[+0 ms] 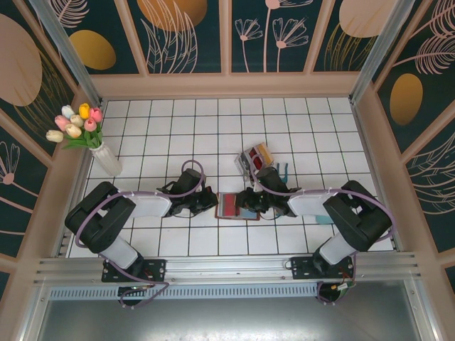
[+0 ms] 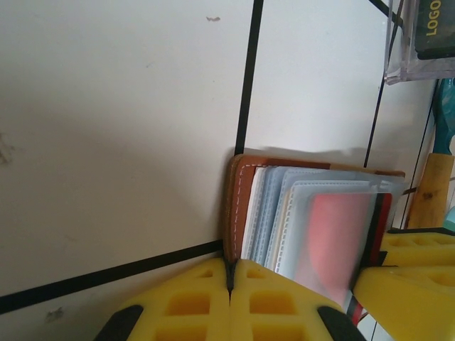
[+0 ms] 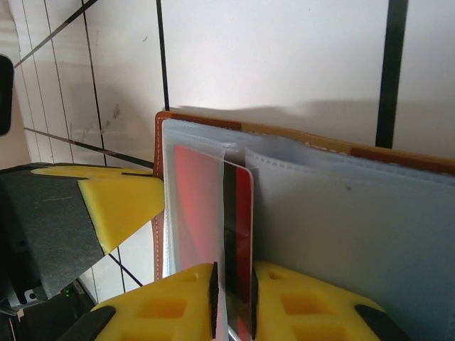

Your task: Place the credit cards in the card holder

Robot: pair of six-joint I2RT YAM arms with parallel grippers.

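Observation:
The brown leather card holder [image 1: 238, 206] lies open on the tiles between my two grippers, its clear sleeves fanned out. My left gripper [image 2: 229, 280] is shut on the card holder's stitched leather edge [image 2: 236, 199]. A red credit card [image 3: 244, 213] with a black stripe sits partly inside a frosted sleeve, and the same card [image 2: 334, 234] shows pink through the plastic. My right gripper [image 3: 233, 284] stands slightly open around the card's near end, with a thin gap beside the card. Both grippers meet over the card holder, left gripper [image 1: 212, 202] and right gripper [image 1: 247, 202].
A clear plastic box [image 1: 254, 158] holding more cards stands just behind the card holder, also seen as the clear box [image 2: 423, 39]. A white vase of tulips [image 1: 106, 160] stands at the back left. Wooden walls ring the tiled table [image 1: 178, 121].

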